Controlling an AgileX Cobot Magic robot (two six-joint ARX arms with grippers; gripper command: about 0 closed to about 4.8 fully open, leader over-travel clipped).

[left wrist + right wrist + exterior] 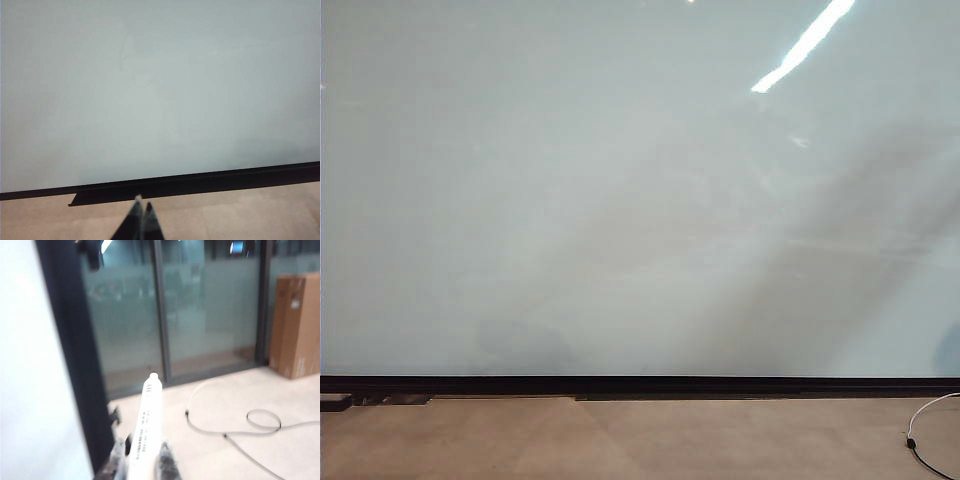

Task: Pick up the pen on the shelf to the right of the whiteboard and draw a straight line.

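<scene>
One pen [148, 427], gripped between the fingers [167, 462] of the right gripper [141, 462], closed tight on the lower part of the barrel. Long axis running straight out from the gripper, away from the wrist camera, rounded white end foremost, aimed past the whiteboard's dark side edge toward a glass wall [200, 315]. Small print along the barrel, too blurred to read. Back end hidden down between the fingers.

One whiteboard [620, 200], filling nearly the whole exterior view, glossy, with a bright reflection near the upper right and faint smudges. No stroke visible on it. One thin black strip [640, 384] along its lower edge, floor [620, 440] below.

Left gripper [141, 206] low in front of the whiteboard, above the floor, its two fingers [133, 220] pressed together at the tips, holding nothing.

One white cable [235, 427] looped on the floor beyond the pen; its black end also seen at the right edge of the exterior view. One brown cardboard box [297, 325] standing by the glass wall. Neither gripper visible in the exterior view.
</scene>
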